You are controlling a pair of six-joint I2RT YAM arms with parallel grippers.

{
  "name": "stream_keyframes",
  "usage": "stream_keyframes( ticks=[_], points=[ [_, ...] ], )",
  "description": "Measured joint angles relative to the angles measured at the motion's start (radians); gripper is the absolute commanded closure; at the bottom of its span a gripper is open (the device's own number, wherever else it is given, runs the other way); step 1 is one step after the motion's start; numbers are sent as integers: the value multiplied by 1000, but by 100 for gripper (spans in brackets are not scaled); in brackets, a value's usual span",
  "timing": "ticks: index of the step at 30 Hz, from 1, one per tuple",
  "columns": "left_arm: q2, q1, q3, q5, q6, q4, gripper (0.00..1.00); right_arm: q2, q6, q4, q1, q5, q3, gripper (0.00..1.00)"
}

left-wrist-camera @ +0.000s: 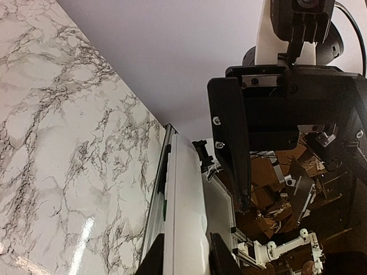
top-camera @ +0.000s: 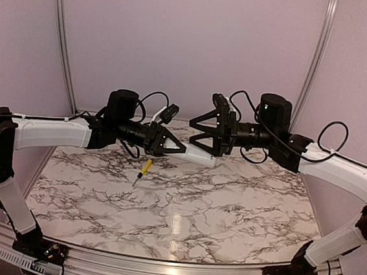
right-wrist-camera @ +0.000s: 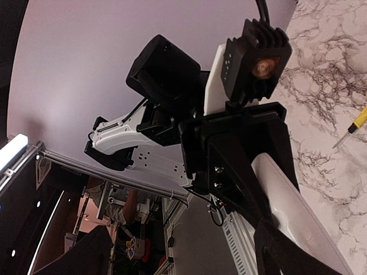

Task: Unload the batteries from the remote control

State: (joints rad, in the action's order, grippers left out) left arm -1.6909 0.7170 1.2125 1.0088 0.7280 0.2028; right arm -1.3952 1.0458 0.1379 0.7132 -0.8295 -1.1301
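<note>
My left gripper [top-camera: 181, 148] is shut on the white remote control [top-camera: 198, 154] and holds it in the air above the back of the marble table [top-camera: 176, 208]. In the left wrist view the remote control [left-wrist-camera: 186, 217] runs up from between my two black fingers [left-wrist-camera: 221, 258]. My right gripper [top-camera: 196, 131] faces it with its jaws wide open and nothing held. In the right wrist view the remote control [right-wrist-camera: 298, 200] lies close beside one right finger [right-wrist-camera: 281, 252]. The batteries are hidden from every view.
A yellow-handled screwdriver [top-camera: 144, 168] lies on the table below the left gripper; it also shows as the screwdriver [right-wrist-camera: 354, 128] in the right wrist view. Pink walls and metal rails [top-camera: 62, 41] close in the back and sides.
</note>
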Motion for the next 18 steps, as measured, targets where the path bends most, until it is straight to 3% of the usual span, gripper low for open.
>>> stream_keyframes(
  ticks=[5,9,18],
  points=[
    [0,-9,0,-55,-31,-32,100,0,1,10,0,-2,-1,15],
    [0,-12,0,-129,-40,-88,100,1,-33,-84,0,40,-48,16],
    [0,-12,0,-246,78,-111,100,42,-144,-457,35,425,-187,20]
  ],
)
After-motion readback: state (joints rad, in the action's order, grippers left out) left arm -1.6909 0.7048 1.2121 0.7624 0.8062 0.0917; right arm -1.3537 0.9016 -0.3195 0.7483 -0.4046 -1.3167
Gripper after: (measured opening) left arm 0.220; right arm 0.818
